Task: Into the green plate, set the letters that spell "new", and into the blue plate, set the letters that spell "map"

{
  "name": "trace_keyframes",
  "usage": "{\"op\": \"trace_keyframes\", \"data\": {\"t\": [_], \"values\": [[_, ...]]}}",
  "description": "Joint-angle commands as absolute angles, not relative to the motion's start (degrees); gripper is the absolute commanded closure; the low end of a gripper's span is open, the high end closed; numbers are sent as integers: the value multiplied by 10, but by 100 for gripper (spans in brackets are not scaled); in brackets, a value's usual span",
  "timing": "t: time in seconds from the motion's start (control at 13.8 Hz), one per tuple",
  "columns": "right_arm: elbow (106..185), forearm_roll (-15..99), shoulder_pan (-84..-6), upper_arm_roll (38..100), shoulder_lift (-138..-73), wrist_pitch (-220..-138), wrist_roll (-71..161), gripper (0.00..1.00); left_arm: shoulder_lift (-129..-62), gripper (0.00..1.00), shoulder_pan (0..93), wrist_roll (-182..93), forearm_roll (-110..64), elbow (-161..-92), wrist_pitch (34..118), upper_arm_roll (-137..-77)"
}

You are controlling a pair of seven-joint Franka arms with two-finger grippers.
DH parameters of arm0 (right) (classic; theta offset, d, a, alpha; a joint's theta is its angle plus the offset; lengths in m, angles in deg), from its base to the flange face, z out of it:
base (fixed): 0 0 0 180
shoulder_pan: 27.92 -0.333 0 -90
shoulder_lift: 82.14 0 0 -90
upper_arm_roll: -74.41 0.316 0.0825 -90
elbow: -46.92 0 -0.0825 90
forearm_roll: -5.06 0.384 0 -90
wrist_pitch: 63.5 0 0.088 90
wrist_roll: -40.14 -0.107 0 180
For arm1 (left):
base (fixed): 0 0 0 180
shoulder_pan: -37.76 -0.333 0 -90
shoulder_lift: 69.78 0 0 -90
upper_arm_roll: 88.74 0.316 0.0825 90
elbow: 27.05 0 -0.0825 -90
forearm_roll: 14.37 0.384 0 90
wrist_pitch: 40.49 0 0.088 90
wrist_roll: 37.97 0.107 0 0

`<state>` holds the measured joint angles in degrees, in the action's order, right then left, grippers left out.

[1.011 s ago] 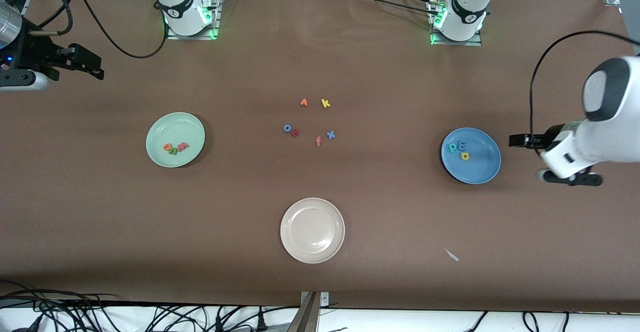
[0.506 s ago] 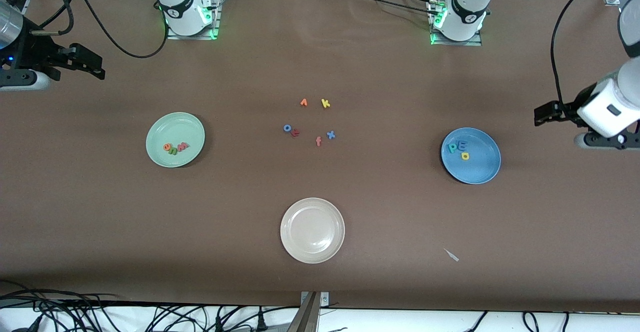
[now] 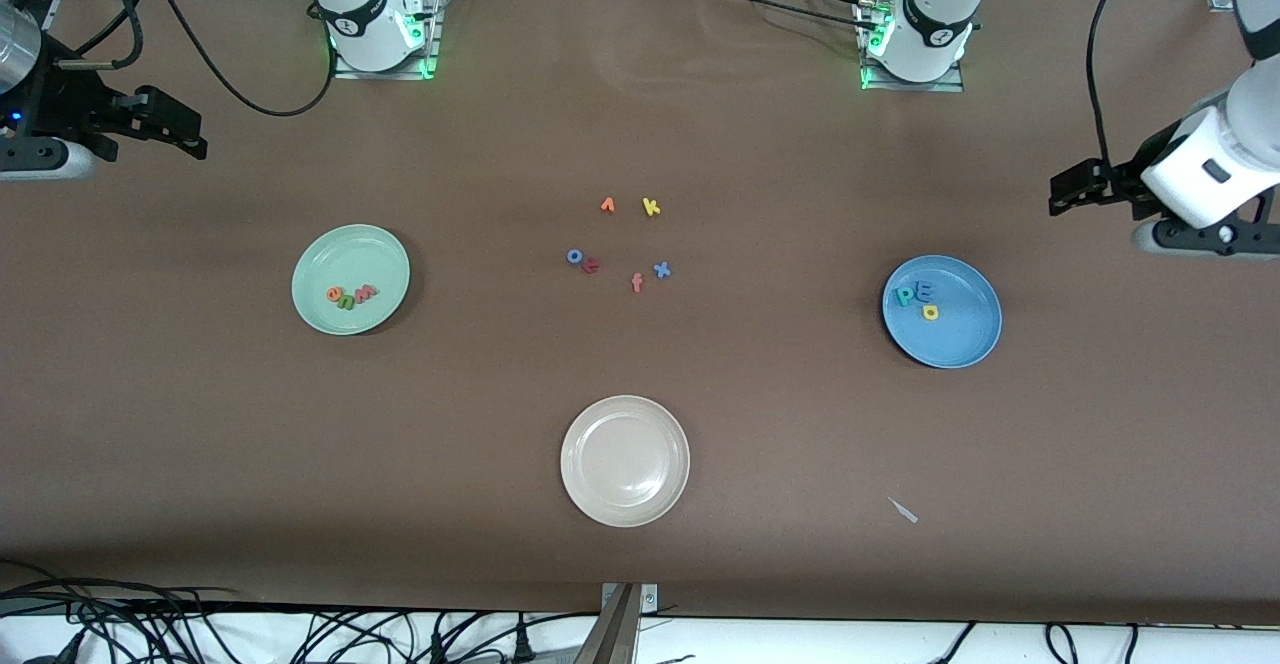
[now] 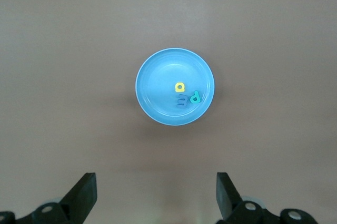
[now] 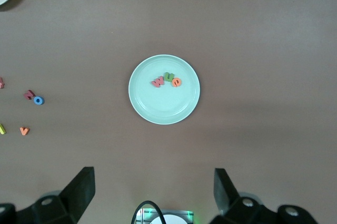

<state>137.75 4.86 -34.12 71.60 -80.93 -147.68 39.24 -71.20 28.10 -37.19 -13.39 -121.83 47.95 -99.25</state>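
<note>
The green plate (image 3: 318,256) holds an orange e (image 3: 334,295), a green n (image 3: 347,300) and a pinkish-red w (image 3: 366,292). The right wrist view shows that green plate (image 5: 164,108) with the same three letters. The blue plate (image 3: 962,332) holds a teal p (image 3: 906,295), a blue e (image 3: 923,290) and a yellow a (image 3: 931,312). In the left wrist view the blue plate (image 4: 158,84) carries them too. My left gripper (image 3: 1062,192) hangs open and empty over bare table at the left arm's end. My right gripper (image 3: 190,129) waits open and empty over the right arm's end.
A cream-white plate (image 3: 625,461) lies near the front camera. Loose letters sit mid-table: a yellow k (image 3: 651,207), a blue o (image 3: 575,256), an orange-red f (image 3: 637,283), a blue x (image 3: 661,269) and two others. A small pale scrap (image 3: 905,511) lies near the front edge.
My left arm has lifted and drawn away from beside the blue plate toward the robots' bases. The right arm and all letters have stayed put.
</note>
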Motion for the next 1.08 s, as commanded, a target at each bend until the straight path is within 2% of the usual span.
{"op": "trace_keyframes", "data": {"t": [0.0, 1.01], "values": [[1367, 59, -338, 716, -809, -1468, 408, 0, -686, 0, 288, -368, -157, -1230, 463, -977], [1367, 59, -338, 716, -809, -1468, 421, 0, -682, 0, 287, -367, -158, -1218, 452, -988]]}}
